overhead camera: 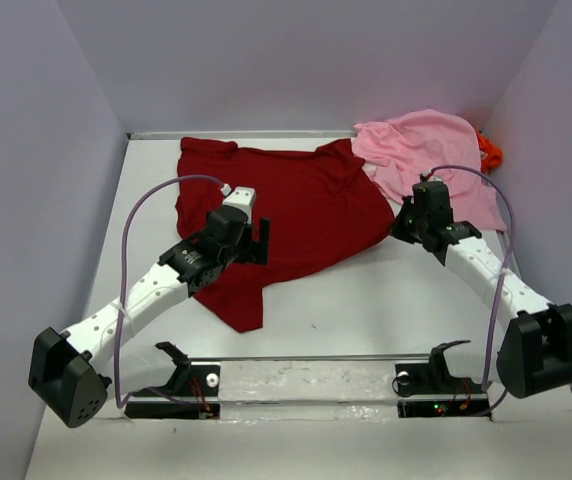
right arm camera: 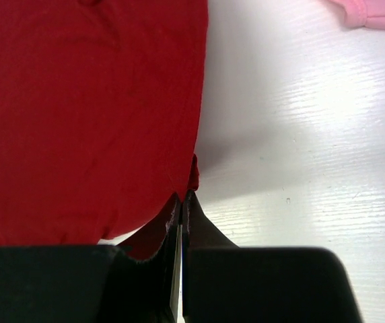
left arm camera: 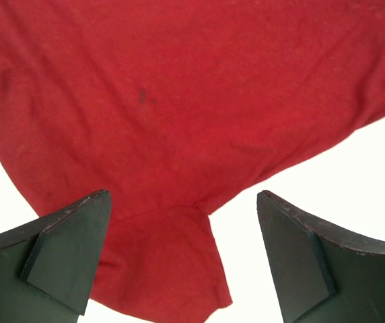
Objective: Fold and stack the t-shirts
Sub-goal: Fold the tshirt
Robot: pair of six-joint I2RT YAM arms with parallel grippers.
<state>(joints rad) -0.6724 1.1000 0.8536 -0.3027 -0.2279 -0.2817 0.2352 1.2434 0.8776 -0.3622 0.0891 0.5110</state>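
A dark red t-shirt [overhead camera: 296, 205] lies spread on the white table [overhead camera: 366, 300], one sleeve [overhead camera: 238, 300] reaching toward the near edge. My left gripper [overhead camera: 258, 240] hovers over its left part, wide open, nothing between the fingers; the left wrist view shows the red cloth [left arm camera: 179, 114] and sleeve [left arm camera: 169, 262] below. My right gripper [overhead camera: 403, 222] sits at the shirt's right edge, shut on the red cloth's hem [right arm camera: 191, 176]. A light pink t-shirt [overhead camera: 426, 150] lies crumpled at the back right. A bit of bright orange t-shirt [overhead camera: 490, 151] shows behind it.
Pale walls close in the table on the left, back and right. A purple cable [overhead camera: 151, 200] loops over the left arm, another cable [overhead camera: 496, 200] over the right. The pink shirt's edge [right arm camera: 374, 13] shows in the right wrist view.
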